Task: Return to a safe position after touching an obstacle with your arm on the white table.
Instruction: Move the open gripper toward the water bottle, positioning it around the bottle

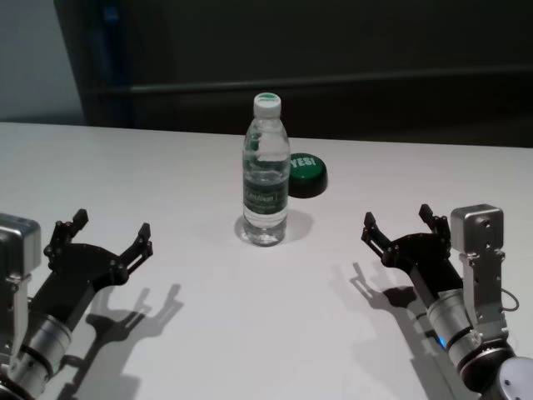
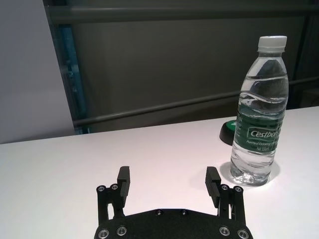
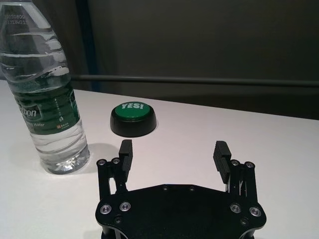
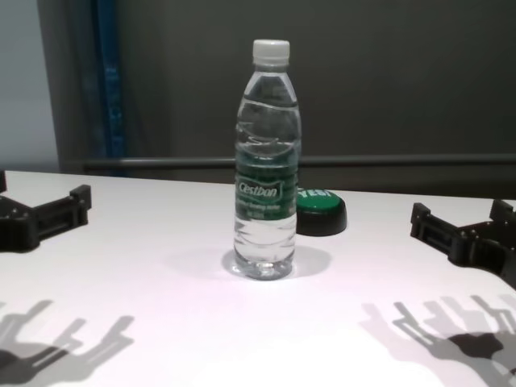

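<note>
Both arms reach forward low, 1 on each side. The left gripper (image 1: 112, 232) and the right gripper (image 1: 398, 220) each hold their 2 fingers spread wide, gripping nothing.

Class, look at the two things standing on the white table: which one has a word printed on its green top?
The low black button behind the water bottle: its green top reads "YES!". The bottle is tall, clear and white-capped.

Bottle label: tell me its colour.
Green with white "Cestbon" lettering on the water bottle's label; the left wrist view shows it best.
</note>
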